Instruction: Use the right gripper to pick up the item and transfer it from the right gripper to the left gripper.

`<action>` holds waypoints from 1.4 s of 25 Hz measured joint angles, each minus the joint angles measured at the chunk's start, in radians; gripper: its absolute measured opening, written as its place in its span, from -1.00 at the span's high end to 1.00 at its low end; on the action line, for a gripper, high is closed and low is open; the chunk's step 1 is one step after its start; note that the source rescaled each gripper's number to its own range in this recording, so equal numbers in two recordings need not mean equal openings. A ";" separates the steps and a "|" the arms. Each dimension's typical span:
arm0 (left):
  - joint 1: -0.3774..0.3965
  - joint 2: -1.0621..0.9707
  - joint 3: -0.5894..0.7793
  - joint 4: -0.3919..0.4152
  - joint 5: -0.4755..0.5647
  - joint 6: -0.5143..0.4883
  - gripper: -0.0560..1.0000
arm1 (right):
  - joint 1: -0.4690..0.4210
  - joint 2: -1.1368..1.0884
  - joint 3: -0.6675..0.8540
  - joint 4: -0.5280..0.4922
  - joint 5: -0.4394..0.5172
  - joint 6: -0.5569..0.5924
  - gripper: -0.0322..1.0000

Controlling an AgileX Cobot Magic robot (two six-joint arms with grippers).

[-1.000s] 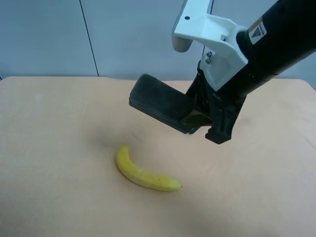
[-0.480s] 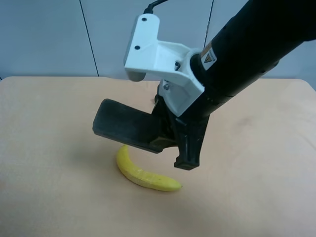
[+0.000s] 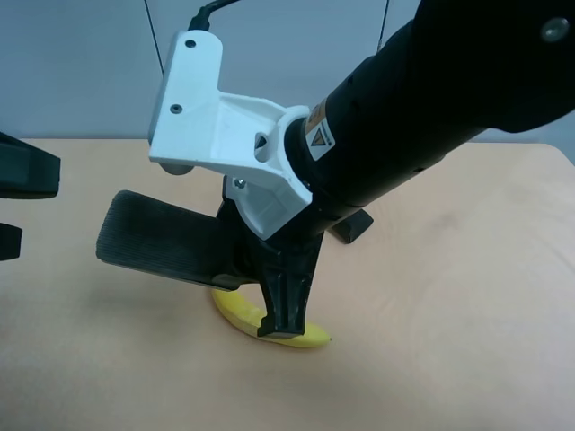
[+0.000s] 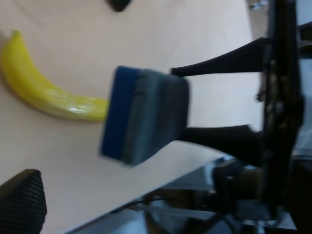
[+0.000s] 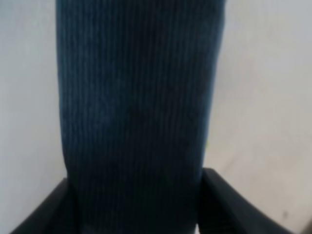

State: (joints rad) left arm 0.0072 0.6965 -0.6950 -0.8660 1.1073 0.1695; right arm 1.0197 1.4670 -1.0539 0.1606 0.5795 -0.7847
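The item, a block eraser [image 3: 162,238] with a dark ribbed felt top and a blue base [image 4: 116,119], hangs in the air above the table. My right gripper [image 3: 241,265] is shut on one end of it, and its felt [image 5: 139,107] fills the right wrist view between the two black fingers [image 5: 44,212]. The left wrist view shows the eraser [image 4: 151,117] end-on, with the right gripper behind it. My left gripper [image 3: 13,206] is open at the exterior view's left edge, apart from the eraser's free end. One of its pads [image 4: 19,204] shows in its own view.
A yellow banana [image 3: 296,334] lies on the tan table [image 3: 449,314] below the held eraser; it also shows in the left wrist view [image 4: 44,87]. A black wedge-shaped case [image 3: 352,226] lies behind the right arm, mostly hidden. The grey wall [image 3: 81,72] stands behind.
My right arm has carried the eraser to the exterior view's left and lower, over the banana. My left gripper's fingers have come into view at the left edge.
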 joint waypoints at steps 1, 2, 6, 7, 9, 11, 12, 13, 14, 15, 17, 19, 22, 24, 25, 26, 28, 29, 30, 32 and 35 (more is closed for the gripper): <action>0.000 0.008 0.000 -0.019 0.005 0.001 -1.00 | 0.005 0.000 0.000 0.000 -0.014 0.000 0.70; 0.000 0.017 0.000 -0.035 0.013 0.004 -1.00 | 0.007 0.000 0.000 0.002 -0.029 0.000 0.70; 0.000 0.052 0.000 -0.089 0.047 0.016 -1.00 | 0.007 0.000 0.000 0.004 -0.095 -0.001 0.70; 0.000 0.059 0.000 -0.097 0.050 0.018 -1.00 | 0.008 0.000 0.000 0.004 -0.110 -0.001 0.70; 0.000 0.062 0.000 -0.111 0.050 0.018 -1.00 | 0.018 0.000 0.000 0.004 -0.137 -0.009 0.70; 0.000 0.062 0.000 -0.110 0.054 0.019 -1.00 | 0.038 0.000 0.000 0.005 -0.145 -0.022 0.70; 0.000 0.062 0.000 -0.106 0.063 0.019 -1.00 | 0.047 0.000 0.000 0.005 -0.149 -0.024 0.70; 0.000 0.062 0.000 -0.106 0.070 0.018 -1.00 | 0.057 0.000 0.000 0.010 -0.160 -0.025 0.70; 0.000 0.062 0.000 -0.107 0.068 0.019 -1.00 | 0.067 0.000 -0.001 0.020 -0.163 -0.032 0.70; 0.000 0.062 0.000 -0.112 0.056 0.019 -1.00 | 0.086 0.000 -0.001 0.039 -0.162 -0.040 0.70; 0.000 0.062 0.000 -0.113 0.048 0.019 -1.00 | 0.112 0.001 -0.001 0.058 -0.166 -0.047 0.70; 0.000 0.062 0.000 -0.115 0.047 0.019 -1.00 | 0.123 0.001 -0.001 0.070 -0.178 -0.047 0.70; 0.000 0.062 0.000 -0.115 0.047 0.022 -1.00 | 0.124 0.001 -0.001 0.086 -0.188 -0.050 0.70; 0.000 0.062 0.000 -0.116 0.049 0.027 -0.99 | 0.124 0.001 -0.001 0.089 -0.189 -0.050 0.70; 0.000 0.062 0.000 -0.116 0.054 0.029 -0.93 | 0.124 0.001 -0.001 0.093 -0.190 -0.050 0.70; 0.000 0.062 0.000 -0.116 0.061 0.032 -0.83 | 0.124 0.001 -0.001 0.097 -0.191 -0.050 0.70; 0.000 0.062 0.000 -0.116 0.073 0.035 -0.54 | 0.125 0.001 -0.001 0.097 -0.192 -0.050 0.70; 0.000 0.062 0.000 -0.112 0.073 0.037 -0.34 | 0.125 0.001 -0.001 0.097 -0.192 -0.050 0.70; 0.000 0.062 0.000 -0.106 0.072 0.038 -0.15 | 0.125 0.001 -0.001 0.097 -0.193 -0.050 0.70; 0.000 0.062 0.000 -0.105 0.073 0.040 0.35 | 0.125 0.001 -0.001 0.097 -0.194 -0.050 0.72; 0.000 0.062 0.000 -0.069 0.071 0.051 0.78 | 0.125 0.001 -0.001 0.095 -0.181 -0.050 0.75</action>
State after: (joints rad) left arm 0.0072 0.7587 -0.6950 -0.9355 1.1784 0.2202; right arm 1.1448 1.4677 -1.0547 0.2555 0.3986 -0.8346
